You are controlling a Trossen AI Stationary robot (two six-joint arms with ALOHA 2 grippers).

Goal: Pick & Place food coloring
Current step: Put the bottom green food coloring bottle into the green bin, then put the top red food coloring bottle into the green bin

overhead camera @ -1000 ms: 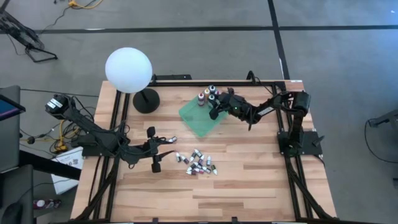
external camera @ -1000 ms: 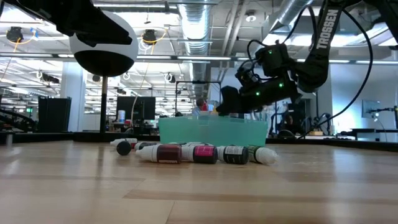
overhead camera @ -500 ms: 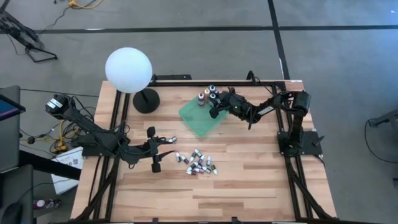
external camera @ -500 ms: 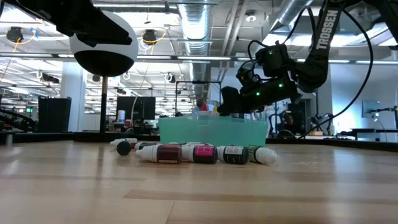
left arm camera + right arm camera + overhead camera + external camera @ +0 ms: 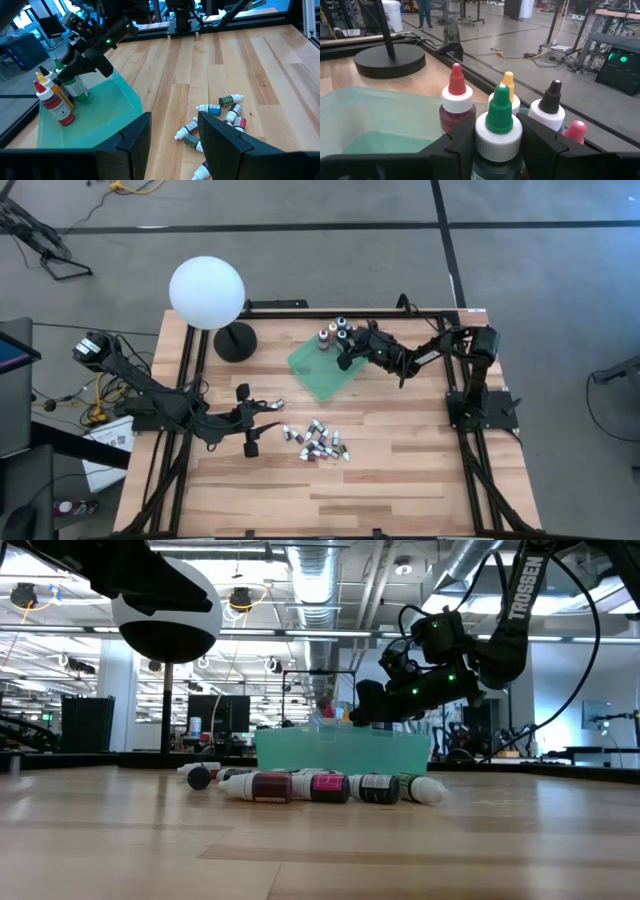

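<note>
1 green-capped bottle (image 5: 498, 131) sits gripped in the right hand (image 5: 495, 145).

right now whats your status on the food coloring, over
Right gripper shut on green-capped bottle, upright over teal tray by four standing bottles. Left gripper open, waiting near loose bottles on table. Nothing in the way.

The one legible text is "TROSSEN", in white capitals running lengthwise down the dark right arm (image 5: 527, 585) in the low view. Labels on the small bottles (image 5: 330, 787) lying on the table are too small to read.
</note>
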